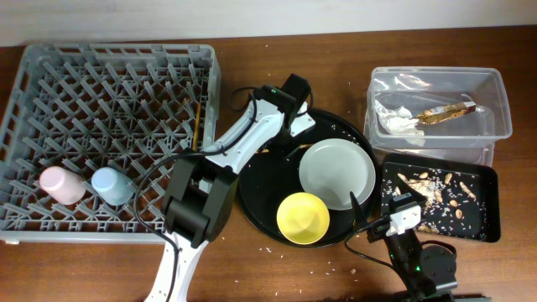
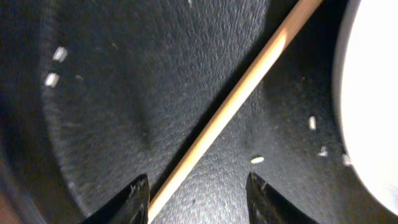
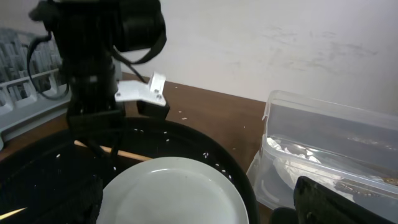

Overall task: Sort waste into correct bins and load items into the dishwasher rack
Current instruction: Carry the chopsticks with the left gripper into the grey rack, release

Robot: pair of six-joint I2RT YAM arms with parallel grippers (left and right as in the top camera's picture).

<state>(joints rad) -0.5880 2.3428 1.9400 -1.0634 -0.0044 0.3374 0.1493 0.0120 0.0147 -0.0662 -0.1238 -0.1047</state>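
My left gripper (image 1: 291, 138) is open, low over the round black tray (image 1: 256, 180). In the left wrist view a wooden chopstick (image 2: 236, 106) lies on the tray between the fingertips (image 2: 198, 202), close to the left finger. The grey-green plate (image 1: 336, 174) and yellow bowl (image 1: 303, 217) sit on the same tray. My right gripper (image 1: 369, 220) is open and empty by the plate's near edge (image 3: 174, 193). The pink cup (image 1: 60, 184) and blue cup (image 1: 112, 185) are in the grey rack (image 1: 109, 75). Tissue (image 1: 397, 120) and gold wrapper (image 1: 447, 110) lie in the clear tub (image 1: 436, 80).
The shallow black tray (image 1: 487, 197) with food scraps sits in front of the clear tub. Another chopstick (image 1: 198, 117) lies inside the rack's right wall. Rice grains dot the round tray. The left arm (image 3: 99, 62) stands beyond the plate in the right wrist view.
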